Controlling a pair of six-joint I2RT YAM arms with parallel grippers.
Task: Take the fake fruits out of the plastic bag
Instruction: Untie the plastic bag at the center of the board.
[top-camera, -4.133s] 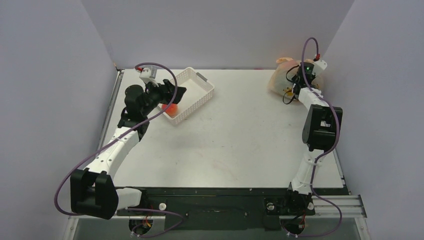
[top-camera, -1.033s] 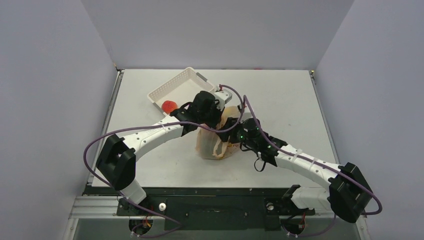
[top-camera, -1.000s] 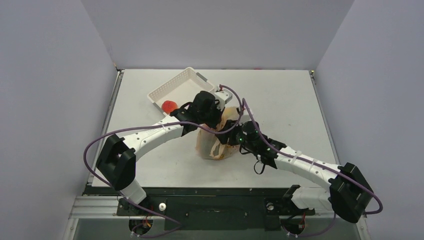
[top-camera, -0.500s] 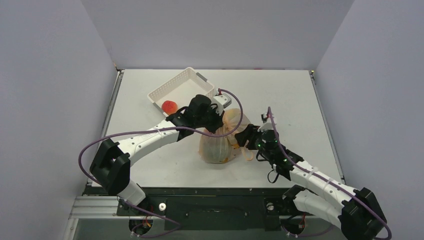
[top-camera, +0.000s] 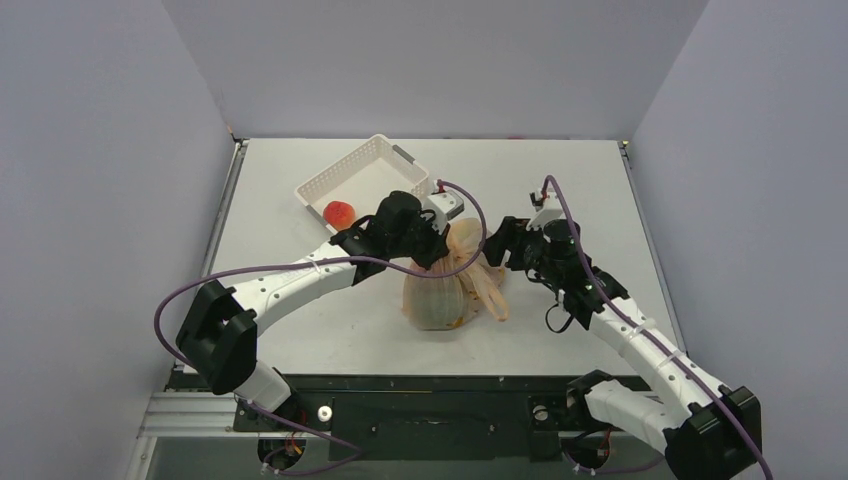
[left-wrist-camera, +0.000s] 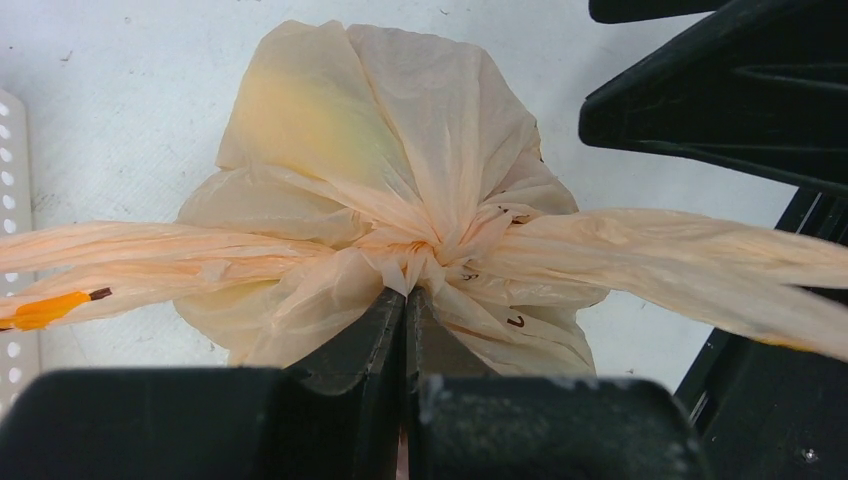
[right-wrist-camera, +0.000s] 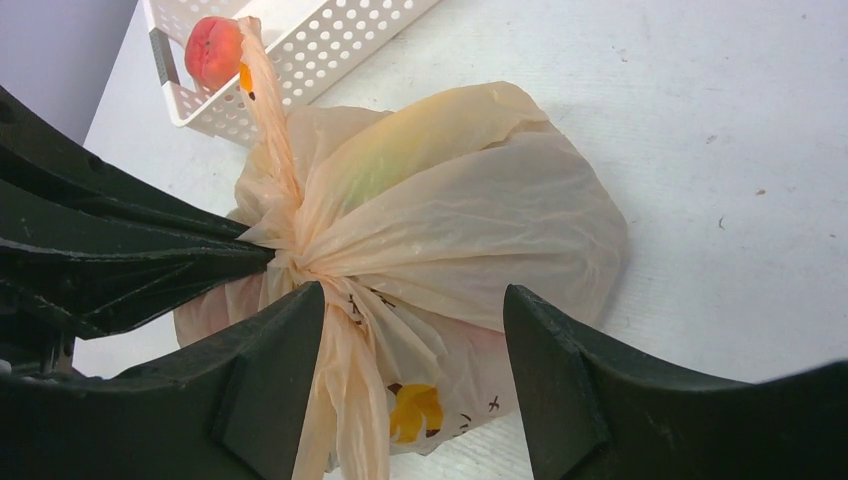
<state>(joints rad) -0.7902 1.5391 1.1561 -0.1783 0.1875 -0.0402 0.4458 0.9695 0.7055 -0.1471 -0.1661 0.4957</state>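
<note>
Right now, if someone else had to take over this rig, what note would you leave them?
Left hand: shut on the gathered neck of the plastic bag, which stands mid-workspace.
Right hand: open and empty, its fingers short of the bag's neck.
Fake fruits: all but the peach inside the bag; only a yellow-green shape shows through the film.
White basket: holds only a peach.
Done: bag pinched by the neck.
Left: open the neck and take out every fruit.

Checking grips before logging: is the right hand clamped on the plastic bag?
No, the right hand is spread wide open, and the plastic bag merely shows in the gap.
</note>
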